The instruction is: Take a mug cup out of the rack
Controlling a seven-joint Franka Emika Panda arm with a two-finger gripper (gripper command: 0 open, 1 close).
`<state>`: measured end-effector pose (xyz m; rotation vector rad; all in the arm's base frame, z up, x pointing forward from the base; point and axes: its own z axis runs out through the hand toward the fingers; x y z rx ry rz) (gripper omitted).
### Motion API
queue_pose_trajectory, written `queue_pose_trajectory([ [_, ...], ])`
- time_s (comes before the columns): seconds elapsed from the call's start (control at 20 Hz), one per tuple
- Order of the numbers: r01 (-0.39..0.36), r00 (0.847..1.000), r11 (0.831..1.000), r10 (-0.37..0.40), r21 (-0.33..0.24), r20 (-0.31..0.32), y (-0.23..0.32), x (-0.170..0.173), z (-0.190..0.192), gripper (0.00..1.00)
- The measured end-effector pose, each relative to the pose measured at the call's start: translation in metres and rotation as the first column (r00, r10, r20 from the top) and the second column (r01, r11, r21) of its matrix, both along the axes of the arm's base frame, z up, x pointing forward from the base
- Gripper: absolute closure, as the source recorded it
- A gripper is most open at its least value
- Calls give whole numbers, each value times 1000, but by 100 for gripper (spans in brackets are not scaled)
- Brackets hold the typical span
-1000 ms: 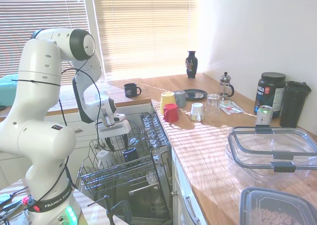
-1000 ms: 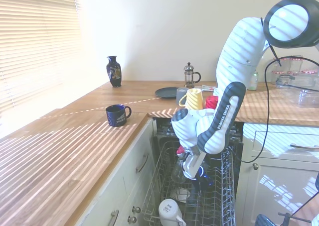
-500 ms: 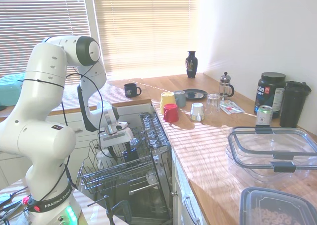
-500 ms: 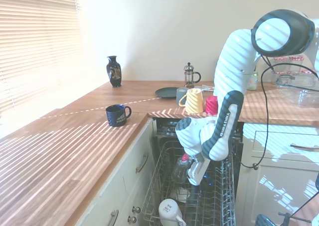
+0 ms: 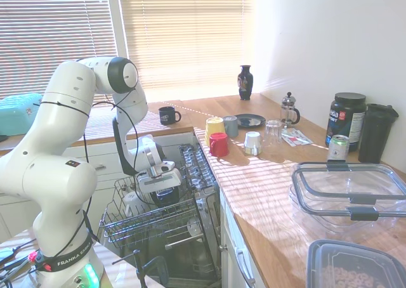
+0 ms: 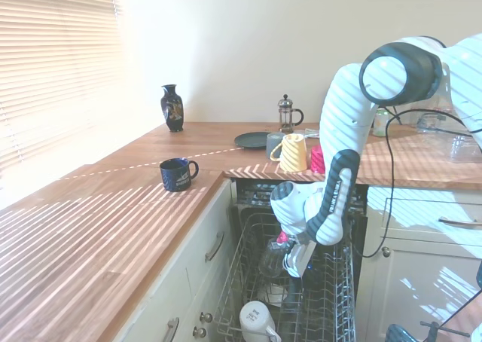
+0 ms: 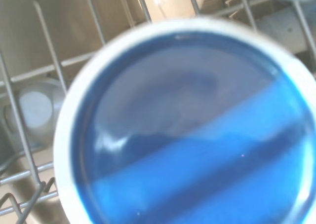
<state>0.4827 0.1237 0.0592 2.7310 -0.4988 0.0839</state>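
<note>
The mug cup point(image 5: 169, 196) is a small dark mug standing among the prongs of the grey wire rack point(image 5: 136, 228), which is pulled out of the open dishwasher. My gripper point(image 5: 158, 188) reaches down into the rack right over the mug. In the wrist view the mug point(image 7: 187, 130) fills the picture as a glossy blue disc with a pale ring, very close. From the second exterior view the gripper point(image 6: 294, 268) hangs low inside the rack point(image 6: 335, 312) and hides the mug.
A white mug point(image 5: 131, 202) lies in the rack beside the dark one, white mug point(image 6: 258, 319). On the counter stand a dark printed mug point(image 5: 169, 115), a yellow cup point(image 5: 214, 128), a red cup point(image 5: 219, 144) and a vase point(image 5: 245, 82).
The arm has swung toward the counter side and lowered, bringing the gripper down from above the rack to right over the dark mug.
</note>
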Motion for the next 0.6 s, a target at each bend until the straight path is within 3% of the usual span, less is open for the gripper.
queue_pose_trajectory([
  [0.1,-10,1000,1000,10,-1,-2,2,1,-1,0],
  [0.15,-12,1000,1000,12,-3,-3,2,2,-1,100],
  [0.6,-17,998,1000,16,-17,-53,14,4,-2,100],
])
